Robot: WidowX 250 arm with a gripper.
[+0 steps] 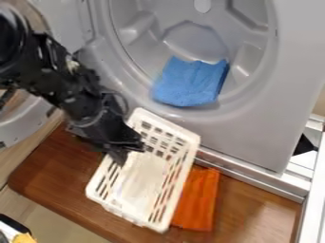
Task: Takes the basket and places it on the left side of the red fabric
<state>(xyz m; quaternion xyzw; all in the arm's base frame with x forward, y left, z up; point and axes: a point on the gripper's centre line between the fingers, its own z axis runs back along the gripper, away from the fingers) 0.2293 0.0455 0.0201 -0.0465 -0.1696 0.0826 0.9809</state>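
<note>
Black Gripper at White Basket's Edge

A black gripper (126, 150) reaching in from the upper left meets the left side of a white basket (143, 182) in the lower centre of the frame; whether it is clamped on the basket cannot be told. The basket lies slantwise over a brown wooden surface (57, 163), partly covering the orange-red fabric (202, 199) at its right. Above, a blue cloth (188, 83) rests in a grey machine's round opening (257, 80).

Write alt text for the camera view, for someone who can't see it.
A black robot gripper hangs at a white slotted basket over a brown wooden surface, the basket partly hiding an orange-red cloth. Beyond, a blue cloth lies in the round opening of a grey machine.
</note>
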